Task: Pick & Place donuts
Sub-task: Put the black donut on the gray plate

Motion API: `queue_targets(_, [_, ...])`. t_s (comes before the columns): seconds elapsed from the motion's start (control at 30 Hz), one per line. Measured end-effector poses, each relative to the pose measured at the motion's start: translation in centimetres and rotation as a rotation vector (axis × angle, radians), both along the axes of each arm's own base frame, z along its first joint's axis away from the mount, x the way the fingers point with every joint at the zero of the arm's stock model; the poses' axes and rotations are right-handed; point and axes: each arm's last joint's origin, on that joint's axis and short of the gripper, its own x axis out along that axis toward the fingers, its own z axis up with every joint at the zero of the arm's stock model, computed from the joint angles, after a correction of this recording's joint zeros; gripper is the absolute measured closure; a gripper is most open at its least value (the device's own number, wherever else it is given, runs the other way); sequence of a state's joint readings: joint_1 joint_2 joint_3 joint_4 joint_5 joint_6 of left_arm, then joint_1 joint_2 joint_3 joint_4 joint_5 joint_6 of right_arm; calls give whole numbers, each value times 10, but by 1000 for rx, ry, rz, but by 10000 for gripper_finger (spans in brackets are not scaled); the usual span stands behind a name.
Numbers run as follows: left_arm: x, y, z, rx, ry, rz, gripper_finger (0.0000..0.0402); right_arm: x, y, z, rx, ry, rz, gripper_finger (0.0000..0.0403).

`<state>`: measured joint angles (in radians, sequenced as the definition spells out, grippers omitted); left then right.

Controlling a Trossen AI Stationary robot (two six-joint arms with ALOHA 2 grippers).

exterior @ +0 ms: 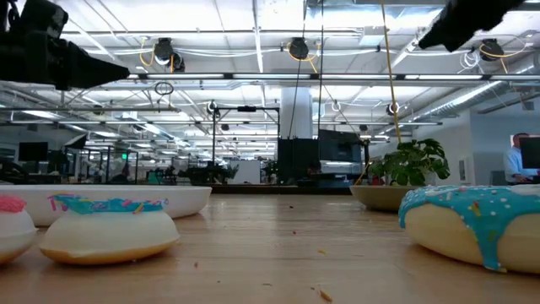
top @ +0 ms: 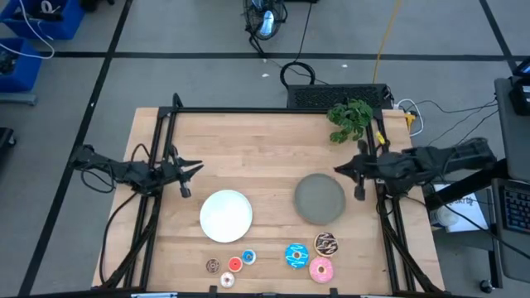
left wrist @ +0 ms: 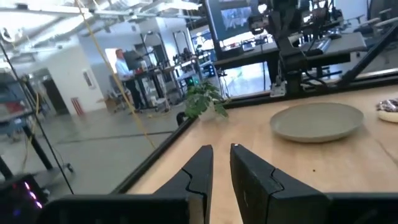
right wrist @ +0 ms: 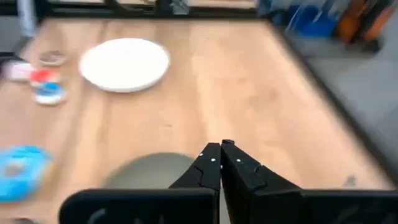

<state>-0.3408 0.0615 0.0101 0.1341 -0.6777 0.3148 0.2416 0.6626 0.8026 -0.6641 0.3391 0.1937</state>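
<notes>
My left gripper (top: 192, 168) is nearly closed, empty, at the table's (top: 265, 141) left side. My right gripper (top: 341, 170) is fully closed, empty, above the grey plate (top: 320, 199). Donuts (top: 296, 256) lie along the near edge, none on either plate.

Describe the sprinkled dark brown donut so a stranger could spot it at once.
Start at the grey plate on the table's right half. Toward the near edge sits a cluster of three larger donuts; the sprinkled dark brown donut lies nearest the plate. Its neighbours are blue and pink.
</notes>
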Motion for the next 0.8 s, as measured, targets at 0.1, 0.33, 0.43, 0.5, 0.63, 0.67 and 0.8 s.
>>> queue_targets(0.1, [0, 0, -1, -20, -2, -1, 339, 24, 17, 8, 10, 187, 19, 403])
queue_targets(0.33, [-1, 0, 10, -113, -131, -9, 339, 69, 76, 5, -29, 397, 190, 403])
queue_targets(0.43, [-4, 1, 22, -120, -252, -26, 339, 75, 102, -4, -10, 445, 191, 403])
queue_targets(0.5, [-5, 1, 25, -101, -273, -34, 339, 77, 117, -6, 11, 461, 214, 403])
queue_targets(0.63, [-4, 0, 23, -85, -241, -39, 339, 76, 132, -18, 6, 529, 238, 403])
queue_targets(0.67, [-4, 0, 22, -81, -231, -38, 339, 75, 133, -18, 7, 530, 237, 403])
queue_targets(0.8, [-3, 0, 21, -82, -227, -39, 339, 77, 140, -25, 18, 566, 267, 403])
